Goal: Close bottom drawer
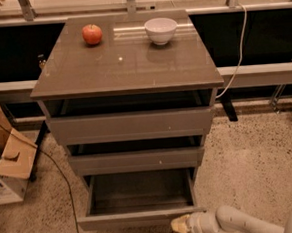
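Leftmost, at nine o'clock from the cabinet, an open cardboard box sits on the speckled floor, with a dark cable trailing past it toward six o'clock. On the cabinet's glossy top a red apple lies at eleven o'clock and a white bowl at one o'clock, well apart from each other. Below the top, the upper two drawers stand slightly out. The bottom drawer is at six o'clock, lowest of the three and pulled well out toward the camera, its bare grey floor showing. Its plain front faces six o'clock, and its long axis runs from nine o'clock to three o'clock, level with the floor. The gripper, pale at the tip, sits at five o'clock, low down just beside the right end of that front, its arm reaching in from four o'clock. Whether it touches the front I cannot tell, but it is closed. A white cord hangs at two o'clock.
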Available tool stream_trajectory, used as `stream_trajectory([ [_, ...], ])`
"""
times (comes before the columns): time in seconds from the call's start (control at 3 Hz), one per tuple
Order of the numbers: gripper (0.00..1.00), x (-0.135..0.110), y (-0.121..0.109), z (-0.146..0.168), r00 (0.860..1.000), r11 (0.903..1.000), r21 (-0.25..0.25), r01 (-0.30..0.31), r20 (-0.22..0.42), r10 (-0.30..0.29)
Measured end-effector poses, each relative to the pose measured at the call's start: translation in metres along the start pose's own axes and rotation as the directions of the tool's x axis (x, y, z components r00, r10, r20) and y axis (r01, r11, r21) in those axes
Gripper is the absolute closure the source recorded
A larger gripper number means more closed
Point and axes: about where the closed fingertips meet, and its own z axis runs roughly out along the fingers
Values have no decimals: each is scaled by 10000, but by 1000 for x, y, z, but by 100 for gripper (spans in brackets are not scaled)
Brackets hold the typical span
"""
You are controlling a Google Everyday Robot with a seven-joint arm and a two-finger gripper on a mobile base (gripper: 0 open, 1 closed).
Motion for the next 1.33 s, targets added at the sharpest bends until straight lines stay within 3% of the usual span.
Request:
stream_trajectory([
  [0.33, 100, 0, 0, 0, 10000, 10000, 0, 1, 1, -1],
  [0.67, 97, -47, -17, 35, 9922, 9965, -242, 804, 976, -777],
  [1.0, 75, -55, -19, 41, 9889, 9950, -272, 963, 1167, -925],
  [1.33, 52, -84, -29, 57, 9765, 9894, -316, 1415, 1687, -1343],
])
